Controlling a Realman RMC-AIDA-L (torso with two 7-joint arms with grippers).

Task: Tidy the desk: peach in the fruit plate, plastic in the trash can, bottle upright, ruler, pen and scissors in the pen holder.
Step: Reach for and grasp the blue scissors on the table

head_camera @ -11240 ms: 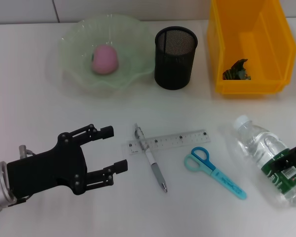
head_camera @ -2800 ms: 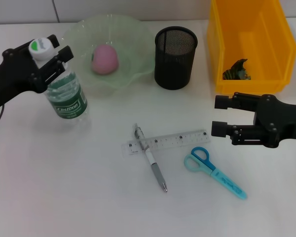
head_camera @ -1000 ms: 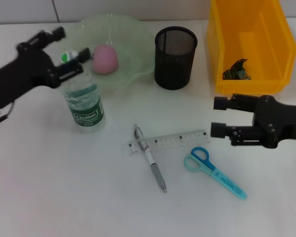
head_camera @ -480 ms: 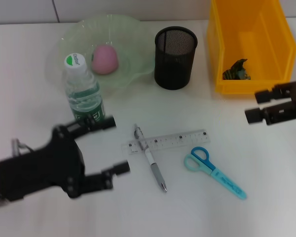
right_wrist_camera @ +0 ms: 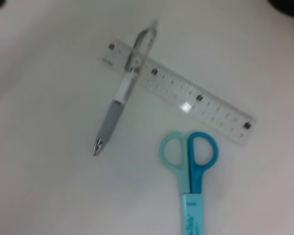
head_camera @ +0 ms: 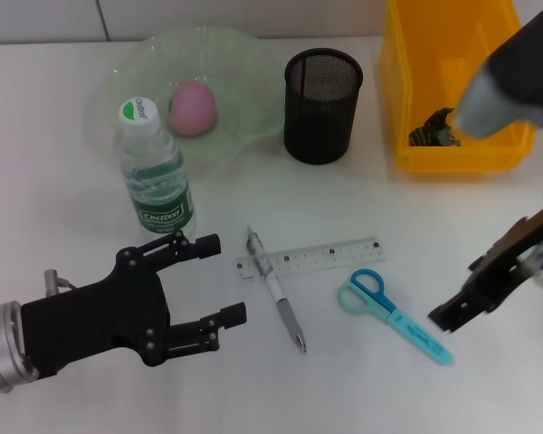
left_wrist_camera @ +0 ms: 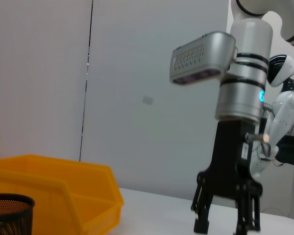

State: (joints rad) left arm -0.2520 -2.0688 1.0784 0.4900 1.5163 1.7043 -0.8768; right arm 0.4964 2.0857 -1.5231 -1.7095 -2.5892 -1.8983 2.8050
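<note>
The bottle (head_camera: 154, 172) stands upright on the desk (head_camera: 72, 226), in front of the fruit plate (head_camera: 136, 63) that holds the peach (head_camera: 192, 107). My left gripper (head_camera: 222, 278) is open and empty, in front of the bottle and left of the pen (head_camera: 276, 289). The pen lies across the left end of the ruler (head_camera: 312, 258). The scissors (head_camera: 394, 312) lie to their right. My right gripper (head_camera: 452, 312) points down just right of the scissors, open, as the left wrist view (left_wrist_camera: 224, 226) shows. The right wrist view shows the pen (right_wrist_camera: 122, 93), ruler (right_wrist_camera: 186, 95) and scissors (right_wrist_camera: 190, 161).
The pen holder (head_camera: 321, 104) stands at the back middle, with nothing sticking out of it. The trash can (head_camera: 457, 81) at the back right holds the plastic (head_camera: 434, 127). The right arm's upper part crosses over the trash can's right side.
My left gripper let go of the upright bottle and drew back to the front left. My right arm swung round and now points down beside the scissors.
</note>
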